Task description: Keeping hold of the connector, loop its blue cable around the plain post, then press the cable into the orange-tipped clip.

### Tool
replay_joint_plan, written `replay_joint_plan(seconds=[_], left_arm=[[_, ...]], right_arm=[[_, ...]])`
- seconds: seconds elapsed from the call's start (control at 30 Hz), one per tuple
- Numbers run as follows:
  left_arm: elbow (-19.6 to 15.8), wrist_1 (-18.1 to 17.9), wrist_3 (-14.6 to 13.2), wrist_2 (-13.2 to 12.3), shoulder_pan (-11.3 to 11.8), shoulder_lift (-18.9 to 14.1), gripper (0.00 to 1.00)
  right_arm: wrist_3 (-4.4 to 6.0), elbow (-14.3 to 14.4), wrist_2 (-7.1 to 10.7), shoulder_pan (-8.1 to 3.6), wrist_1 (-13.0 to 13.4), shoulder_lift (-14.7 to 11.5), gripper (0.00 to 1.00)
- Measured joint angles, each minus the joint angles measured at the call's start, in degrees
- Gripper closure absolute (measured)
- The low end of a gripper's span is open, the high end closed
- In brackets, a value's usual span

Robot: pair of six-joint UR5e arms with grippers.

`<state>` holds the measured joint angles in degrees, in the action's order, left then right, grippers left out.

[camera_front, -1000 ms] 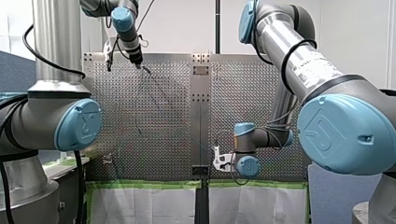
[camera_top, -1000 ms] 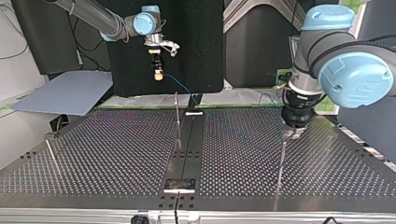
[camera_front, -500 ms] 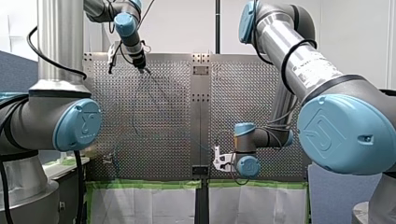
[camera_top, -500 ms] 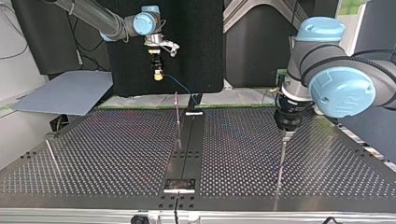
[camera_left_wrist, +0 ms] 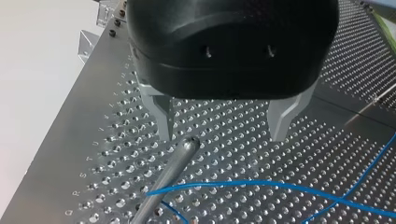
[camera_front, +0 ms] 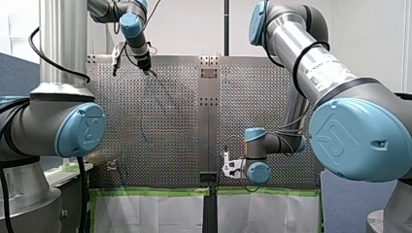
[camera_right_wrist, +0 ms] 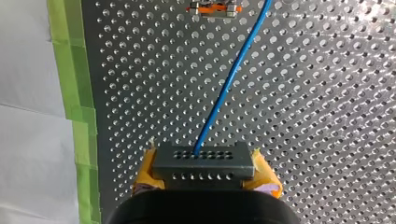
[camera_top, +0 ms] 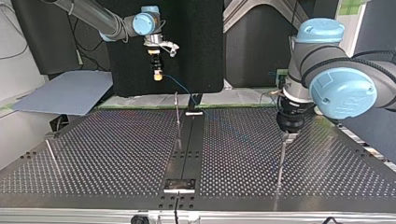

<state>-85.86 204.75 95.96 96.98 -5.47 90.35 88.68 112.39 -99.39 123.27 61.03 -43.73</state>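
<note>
My right gripper [camera_right_wrist: 203,157] is shut on the grey connector [camera_right_wrist: 203,164], held between yellow pads [camera_right_wrist: 145,169]. The blue cable [camera_right_wrist: 224,93] runs from the connector over the perforated plate, past the orange-tipped clip [camera_right_wrist: 215,8]. In the top view my right gripper [camera_top: 158,75] hangs high above the table's far edge. My left gripper [camera_left_wrist: 223,135] is open, its metal fingers [camera_left_wrist: 163,119] astride the tip of a plain metal post [camera_left_wrist: 168,172]. The cable [camera_left_wrist: 261,185] passes below that tip. The top view shows my left gripper [camera_top: 289,135] just above this post [camera_top: 281,158].
Two more thin posts stand on the table, one by the centre rail [camera_top: 177,112] and one at the top view's left [camera_top: 51,156]. Green tape [camera_right_wrist: 77,116] edges the plate beside white sheeting.
My left gripper has shifted a little toward the top view's left and come down onto the post's tip. My right gripper still holds the connector, hardly moved.
</note>
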Motion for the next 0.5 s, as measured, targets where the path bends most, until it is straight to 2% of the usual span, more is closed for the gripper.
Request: replay_joint_plan(seconds=[0.33, 0.5], left_arm=[[0.0, 0.4, -0.1, 5.3, -0.2, 0.0, 0.02], [0.0, 0.4, 0.0, 6.4, -0.4, -0.1, 0.02]], right_arm=[[-0.07, 0.0, -0.01, 0.01, -0.2, 0.0, 1.00], [-0.04, 0.0, 0.01, 0.05, -0.2, 0.0, 1.00]])
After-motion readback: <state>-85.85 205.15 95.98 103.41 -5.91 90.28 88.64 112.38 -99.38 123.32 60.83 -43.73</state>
